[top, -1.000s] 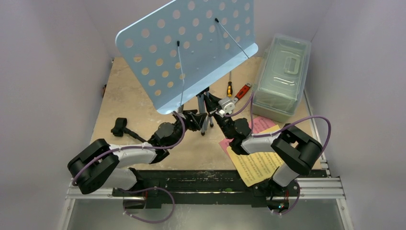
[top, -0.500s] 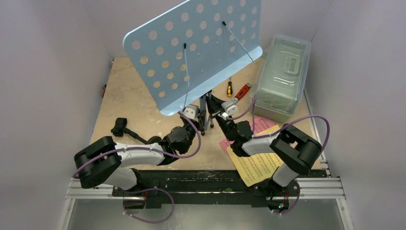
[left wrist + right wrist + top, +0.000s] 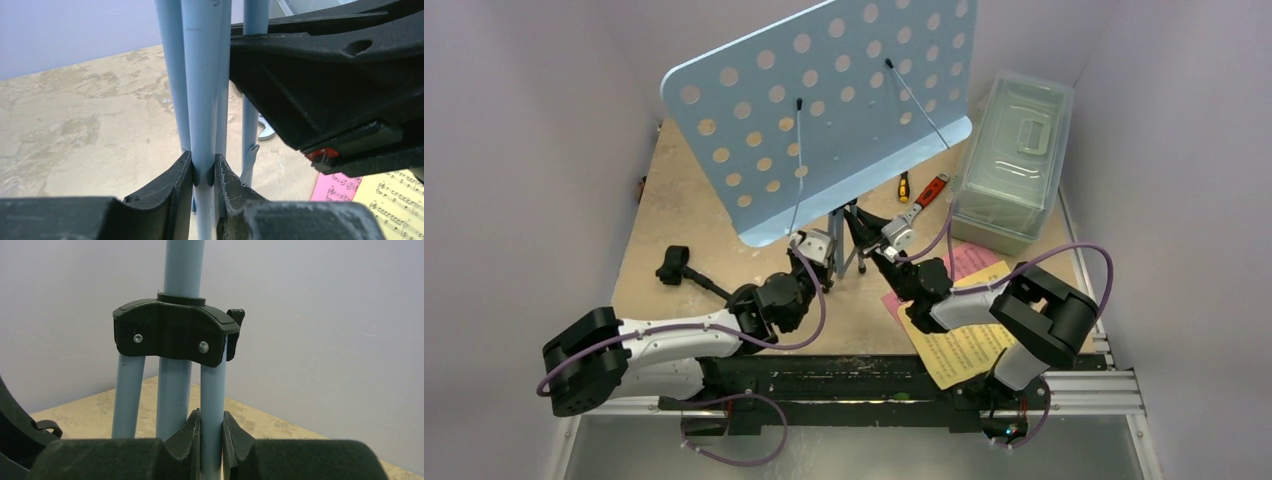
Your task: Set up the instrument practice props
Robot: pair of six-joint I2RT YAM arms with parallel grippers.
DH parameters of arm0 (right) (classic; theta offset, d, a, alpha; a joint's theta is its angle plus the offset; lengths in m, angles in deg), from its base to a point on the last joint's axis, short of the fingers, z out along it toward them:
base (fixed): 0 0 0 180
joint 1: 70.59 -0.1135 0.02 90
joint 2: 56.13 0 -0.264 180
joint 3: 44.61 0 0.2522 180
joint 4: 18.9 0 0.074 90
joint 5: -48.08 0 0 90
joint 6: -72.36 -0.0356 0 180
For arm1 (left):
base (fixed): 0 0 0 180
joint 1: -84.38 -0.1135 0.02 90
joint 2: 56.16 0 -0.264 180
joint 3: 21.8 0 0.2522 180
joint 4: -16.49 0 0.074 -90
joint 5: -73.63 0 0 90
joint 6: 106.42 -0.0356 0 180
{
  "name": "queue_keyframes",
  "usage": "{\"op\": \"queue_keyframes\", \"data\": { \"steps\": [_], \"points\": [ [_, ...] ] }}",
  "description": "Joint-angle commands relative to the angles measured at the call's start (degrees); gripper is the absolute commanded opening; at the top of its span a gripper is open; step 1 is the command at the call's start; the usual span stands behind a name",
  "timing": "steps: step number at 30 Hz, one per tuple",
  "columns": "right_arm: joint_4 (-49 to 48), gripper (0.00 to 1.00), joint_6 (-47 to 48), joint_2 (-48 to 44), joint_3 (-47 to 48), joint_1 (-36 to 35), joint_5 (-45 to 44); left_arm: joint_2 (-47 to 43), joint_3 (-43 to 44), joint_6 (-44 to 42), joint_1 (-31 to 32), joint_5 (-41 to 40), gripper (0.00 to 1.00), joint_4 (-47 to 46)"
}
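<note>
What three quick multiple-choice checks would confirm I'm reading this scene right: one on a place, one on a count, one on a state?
1. Where does the clear lidded box sit relative to the music stand?
A. to its right
B. to its left
C. in front of it, at the near edge

2. How many hand tools lie just left of that box?
A. one
B. two
C. four

3. What is the right pincer doing?
A. open, touching nothing
B. shut on the box
C. shut on a music stand leg

Answers:
1 A: the top view shows the box by the right wall, beyond the stand.
2 B: a screwdriver and a red-handled wrench lie there.
3 C: the right wrist view shows both fingers pressed against a light blue tube below the black collar.
</note>
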Motion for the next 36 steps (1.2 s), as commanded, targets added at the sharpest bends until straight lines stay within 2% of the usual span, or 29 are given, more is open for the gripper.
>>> {"op": "queue_keyframes", "data": {
  "steps": [1,5,8,13,21,28,31,33,36],
  "points": [
    [-1.75,0.0,3.1,0.98,-5.82,3.62,-15.4,-6.94,-1.11,-6.71,-1.68,-15.73,0.0,-0.4],
    [2.79,0.0,2.71,-1.64,-5.93,3.62,-17.68,-7.85,-1.89,-6.99,-1.75,-15.72,0.0,-0.29],
    [12.53,0.0,2.18,-5.38,-3.83,3.01,-17.82,-8.9,-3.68,-5.06,-1.96,-16.6,0.0,0.4],
    [27.45,0.0,1.27,-9.17,1.17,2.14,-17.62,-10.95,-7.28,3.83,-4.8,-14.74,0.0,3.64],
    [35.93,0.0,-0.1,-11.18,3.49,2.06,-19.47,-16.16,-10.29,9.21,-8.48,-13.13,0.0,10.64],
    [51.71,0.0,-5.91,-14.28,7.54,1.61,-18.79,-18.27,-8.89,11.03,-9.15,-11.68,0.0,17.04],
    [54.4,0.0,-7.38,-14.64,7.01,1.56,-17.99,-18.37,-8.99,12.49,-9.15,-10.5,0.0,18.59],
    [54.34,0.0,-6.7,-13.98,6.33,1.52,-19.55,-18.33,-9.38,13.68,-9.22,-10.45,0.0,19.54],
    [59.36,0.0,-6.28,-14.23,8.06,0.12,-22.98,-18.98,-9.43,15.58,-9.32,-10.11,0.0,22.06]
  ]
}}
